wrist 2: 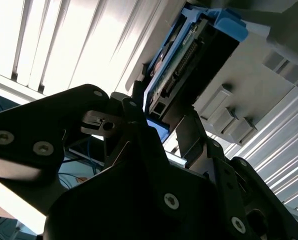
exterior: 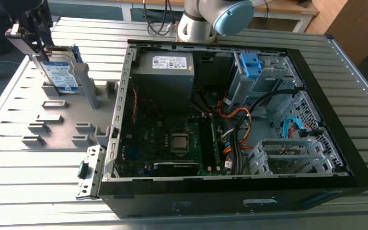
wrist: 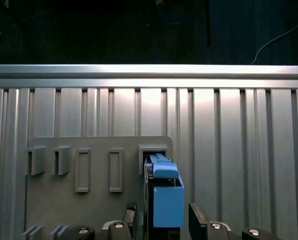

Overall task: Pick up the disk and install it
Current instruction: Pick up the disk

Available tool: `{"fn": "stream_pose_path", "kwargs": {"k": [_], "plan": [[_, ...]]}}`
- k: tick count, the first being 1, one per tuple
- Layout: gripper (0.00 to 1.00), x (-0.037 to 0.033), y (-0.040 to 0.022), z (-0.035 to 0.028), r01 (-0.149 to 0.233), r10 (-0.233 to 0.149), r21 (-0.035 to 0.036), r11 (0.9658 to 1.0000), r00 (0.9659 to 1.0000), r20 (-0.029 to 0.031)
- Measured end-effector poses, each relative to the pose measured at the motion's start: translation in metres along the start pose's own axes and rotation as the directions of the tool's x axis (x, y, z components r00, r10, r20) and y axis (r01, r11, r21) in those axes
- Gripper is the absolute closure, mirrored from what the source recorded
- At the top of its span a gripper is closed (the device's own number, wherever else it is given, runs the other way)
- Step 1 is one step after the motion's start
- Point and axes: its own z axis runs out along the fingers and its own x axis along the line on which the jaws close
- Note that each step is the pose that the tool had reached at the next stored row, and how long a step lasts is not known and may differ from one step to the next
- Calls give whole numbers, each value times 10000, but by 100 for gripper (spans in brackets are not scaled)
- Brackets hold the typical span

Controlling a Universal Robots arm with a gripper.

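One disk stands upright on its edge in a slot of the grey holder plate, at the far end of the exterior view's left. It is well apart from the single open computer case, which fills the exterior view's right. The one gripper hangs over the disk with its two fingers spread, one on each side of the blue carrier bracket. In the first wrist view a gap shows on both sides (no contact visible), so the disk is not clasped. Inside the case sit one grey power supply at the far side and one blue latch piece further right. Plate and case both rest on the ribbed aluminium table.
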Motion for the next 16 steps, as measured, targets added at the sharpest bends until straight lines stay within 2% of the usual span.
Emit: {"fn": "stream_pose_path", "kwargs": {"k": [12,16], "plan": [[47,2,-4,218,5,-5,0,10000,10000,0],[47,2,-4,229,5,-5,-2,10000,10000,2]]}}
